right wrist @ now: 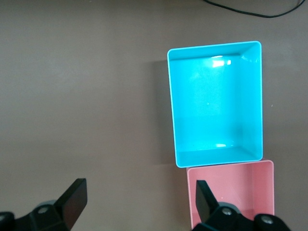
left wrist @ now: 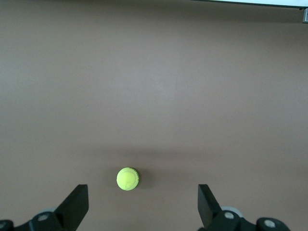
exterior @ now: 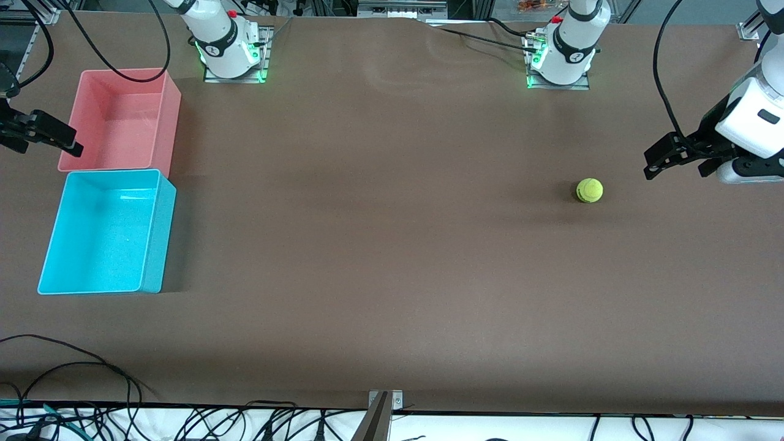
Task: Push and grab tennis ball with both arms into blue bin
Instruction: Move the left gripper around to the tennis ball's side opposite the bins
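The tennis ball (exterior: 589, 190) is a small yellow-green ball resting on the brown table toward the left arm's end. In the left wrist view the tennis ball (left wrist: 128, 179) lies just ahead of the fingertips, closer to one finger, and touches neither. My left gripper (exterior: 678, 166) (left wrist: 143, 204) hovers open and empty over the table beside the ball. The blue bin (exterior: 156, 245) (right wrist: 215, 45) stands empty at the right arm's end. My right gripper (exterior: 46, 144) (right wrist: 139, 202) hangs open and empty over the outer edge of the pink bin.
A pink bin (exterior: 122, 72) (right wrist: 231, 169) stands against the blue bin, farther from the front camera. The two arm bases (exterior: 229, 55) (exterior: 560, 61) are at the back of the table. Loose cables (exterior: 73, 367) lie along the table's front edge.
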Motion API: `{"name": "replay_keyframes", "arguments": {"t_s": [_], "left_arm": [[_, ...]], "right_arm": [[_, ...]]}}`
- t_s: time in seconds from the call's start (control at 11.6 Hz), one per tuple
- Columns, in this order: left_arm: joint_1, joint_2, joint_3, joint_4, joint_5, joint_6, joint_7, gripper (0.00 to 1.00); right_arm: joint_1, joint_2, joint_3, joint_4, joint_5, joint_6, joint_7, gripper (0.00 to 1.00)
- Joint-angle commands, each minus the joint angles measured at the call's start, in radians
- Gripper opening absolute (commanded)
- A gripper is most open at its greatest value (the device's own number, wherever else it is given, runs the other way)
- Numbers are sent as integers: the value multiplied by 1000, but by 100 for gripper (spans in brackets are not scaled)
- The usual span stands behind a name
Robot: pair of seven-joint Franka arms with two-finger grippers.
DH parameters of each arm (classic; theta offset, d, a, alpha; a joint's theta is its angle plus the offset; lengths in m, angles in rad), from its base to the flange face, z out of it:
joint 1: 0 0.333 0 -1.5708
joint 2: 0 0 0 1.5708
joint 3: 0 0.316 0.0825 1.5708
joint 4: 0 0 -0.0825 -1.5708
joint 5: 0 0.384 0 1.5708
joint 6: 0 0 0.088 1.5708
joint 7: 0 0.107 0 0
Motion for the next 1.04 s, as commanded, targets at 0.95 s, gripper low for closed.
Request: {"name": "replay_keyframes", "arguments": {"t_s": [0.95], "left_arm": [[72,142,2,23,76,-23,20,100]], "right_arm": [[-4,3,-23,22,20,-5,4,100]]}}
